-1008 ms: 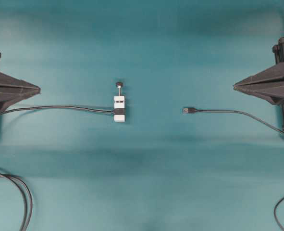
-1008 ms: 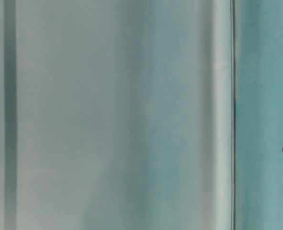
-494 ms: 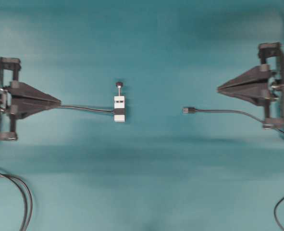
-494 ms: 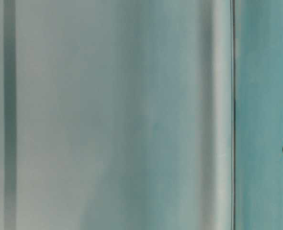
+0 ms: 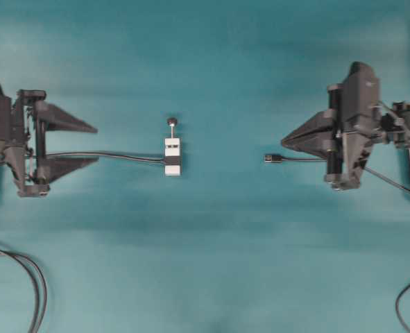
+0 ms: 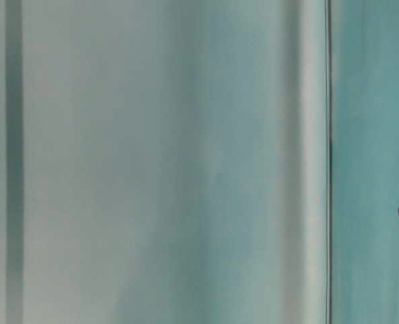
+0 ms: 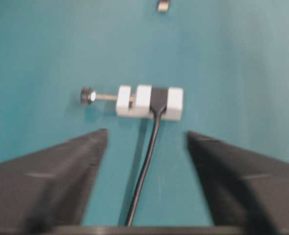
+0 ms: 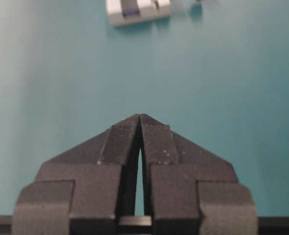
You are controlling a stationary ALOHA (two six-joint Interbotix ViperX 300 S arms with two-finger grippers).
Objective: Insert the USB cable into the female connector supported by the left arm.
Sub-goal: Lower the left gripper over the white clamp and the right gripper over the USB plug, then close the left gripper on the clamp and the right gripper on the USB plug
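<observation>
Looking along my left gripper [image 7: 146,147], its blurred fingers stand wide apart and empty, straddling the thin cable of the female connector [image 7: 150,102], which lies just ahead on the table [image 5: 211,263]. My right gripper [image 5: 285,143] is pinched shut, empty, hovering well above the table near the USB cable [image 5: 272,159] plug.

Overhead cam looks straight down on the teal table [image 5: 211,263], both arms at L/R edges. Table-level cam sits v. close, mostly blurred teal. L wrist cam looks along its fingers [image 7: 61,171] at the female connector [image 7: 150,102], close. R wrist cam faces opposite way; same connector at top. Overhead shares it too.
</observation>
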